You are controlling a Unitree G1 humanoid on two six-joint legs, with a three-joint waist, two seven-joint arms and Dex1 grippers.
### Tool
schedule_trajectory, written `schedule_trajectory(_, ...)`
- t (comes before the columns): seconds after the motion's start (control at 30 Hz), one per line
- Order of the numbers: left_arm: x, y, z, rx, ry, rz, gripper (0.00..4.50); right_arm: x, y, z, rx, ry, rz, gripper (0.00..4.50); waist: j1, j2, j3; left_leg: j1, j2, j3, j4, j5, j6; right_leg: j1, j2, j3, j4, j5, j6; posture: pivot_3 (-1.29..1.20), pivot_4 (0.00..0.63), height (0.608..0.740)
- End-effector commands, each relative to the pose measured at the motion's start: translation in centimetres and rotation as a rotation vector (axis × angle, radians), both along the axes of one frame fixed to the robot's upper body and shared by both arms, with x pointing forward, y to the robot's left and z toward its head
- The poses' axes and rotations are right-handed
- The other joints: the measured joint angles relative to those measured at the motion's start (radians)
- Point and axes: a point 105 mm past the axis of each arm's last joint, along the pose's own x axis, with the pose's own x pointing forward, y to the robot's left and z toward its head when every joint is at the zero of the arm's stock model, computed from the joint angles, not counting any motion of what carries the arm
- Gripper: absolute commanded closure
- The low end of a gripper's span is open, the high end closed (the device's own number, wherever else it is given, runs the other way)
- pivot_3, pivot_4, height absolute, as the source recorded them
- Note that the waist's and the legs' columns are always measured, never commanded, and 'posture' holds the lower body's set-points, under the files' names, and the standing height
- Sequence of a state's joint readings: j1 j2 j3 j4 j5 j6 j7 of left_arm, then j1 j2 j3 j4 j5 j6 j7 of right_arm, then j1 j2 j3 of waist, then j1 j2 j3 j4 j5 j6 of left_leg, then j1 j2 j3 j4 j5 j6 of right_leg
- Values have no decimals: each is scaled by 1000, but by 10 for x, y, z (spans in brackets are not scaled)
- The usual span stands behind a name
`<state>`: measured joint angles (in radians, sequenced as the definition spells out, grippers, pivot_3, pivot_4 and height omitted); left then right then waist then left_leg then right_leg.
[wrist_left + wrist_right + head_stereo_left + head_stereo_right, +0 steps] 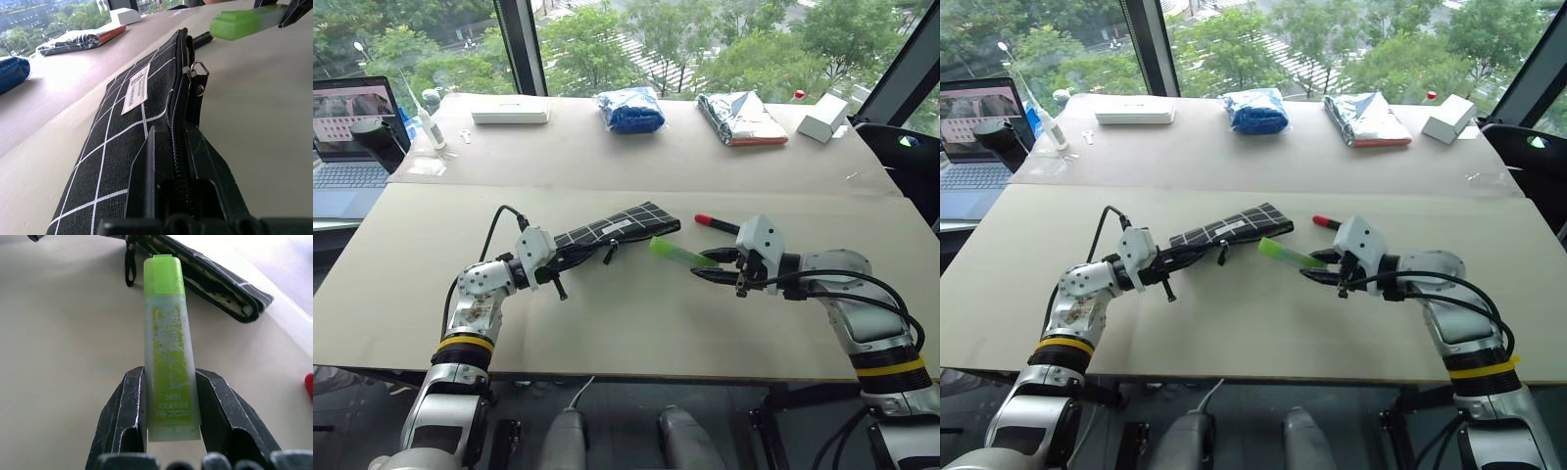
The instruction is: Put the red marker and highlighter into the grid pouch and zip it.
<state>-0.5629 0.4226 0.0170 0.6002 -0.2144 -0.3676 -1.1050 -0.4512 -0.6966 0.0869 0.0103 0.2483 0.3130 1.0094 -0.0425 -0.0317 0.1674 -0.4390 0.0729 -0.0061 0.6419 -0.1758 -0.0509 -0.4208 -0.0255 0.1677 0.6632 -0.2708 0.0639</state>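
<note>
My left gripper is shut on the near-left end of the grid pouch, black with white lines, pinching its zipper edge. The pouch is raised at that end and angles away to the right, its strap dangling. My right gripper is shut on the highlighter, a chunky light-green pen. Its cap points at the pouch's far-right end and stops just short of it. The red marker lies on the table behind the right gripper, beside that pouch end.
At the table's back stand a flat white box, a blue bag, a silver bag and a small white box. A laptop sits off the left edge.
</note>
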Motion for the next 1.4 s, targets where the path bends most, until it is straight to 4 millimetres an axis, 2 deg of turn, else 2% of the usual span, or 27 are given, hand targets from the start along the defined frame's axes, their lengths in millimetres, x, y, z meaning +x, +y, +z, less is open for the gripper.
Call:
schedule_trajectory(0.03, 1, -3, 13, -14, -48, -17, 4500, 9, -3, 18, 21, -69, -26, 3444, 0, 0, 0, 0, 0, 0, 0, 0, 0, 0, 0, 0, 0, 0, 0, 0, 150, 740)
schedule_trajectory(0.33, -1, -5, 11, 4, -52, -32, 4500, 21, -4, 14, -7, -69, -49, 3444, 1, 0, 0, 0, 0, 0, 0, 0, 0, 0, 0, 0, 0, 0, 0, 0, 150, 740)
schedule_trajectory(0.57, -3, -7, 10, 9, -52, -45, 4500, 27, 8, 13, -61, -87, -19, 3444, 0, 0, 0, 0, 0, 0, 0, 0, 0, 0, 0, 0, 0, 0, 0, 0, 150, 740)
schedule_trajectory(0.7, -3, -8, 9, 13, -48, -54, 4500, 31, 26, 11, -134, -130, 20, 3444, -1, 0, 0, 0, 0, 0, 0, 0, 0, 0, 0, 0, 0, 0, 0, 0, 150, 740)
schedule_trajectory(0.83, -4, -9, 9, 14, -46, -61, 4500, 34, 58, 13, -206, -221, 80, 3444, -2, 0, 0, 0, 0, 0, 0, 0, 0, -1, 0, 0, 0, 0, 0, 0, 150, 740)
schedule_trajectory(0.93, -3, -10, 9, 15, -46, -64, 4500, 40, 82, 23, -236, -331, 88, 3444, -2, 0, 0, 0, 0, 0, 0, 0, 0, -1, 0, 0, 1, 0, 0, 0, 150, 740)
schedule_trajectory(1.1, -3, -10, 10, 15, -48, -63, 4500, 46, 105, 39, -249, -488, 76, 3444, 4, 0, 0, 0, 0, 0, 0, 0, 0, -1, 0, 0, 1, 0, 0, 0, 150, 740)
schedule_trajectory(1.23, -3, -9, 10, 16, -48, -62, 4500, 43, 116, 43, -278, -630, 113, 3444, 3, 0, 0, 0, 0, 0, 0, 0, 0, -1, 0, 0, 1, 0, 0, 0, 150, 740)
schedule_trajectory(1.4, -2, -7, 11, 18, -48, -58, 4500, 42, 105, 15, -418, -654, 176, 3444, 2, 0, 0, 0, 0, 0, 0, 0, 0, -1, 0, 0, 0, 0, 0, 0, 150, 740)
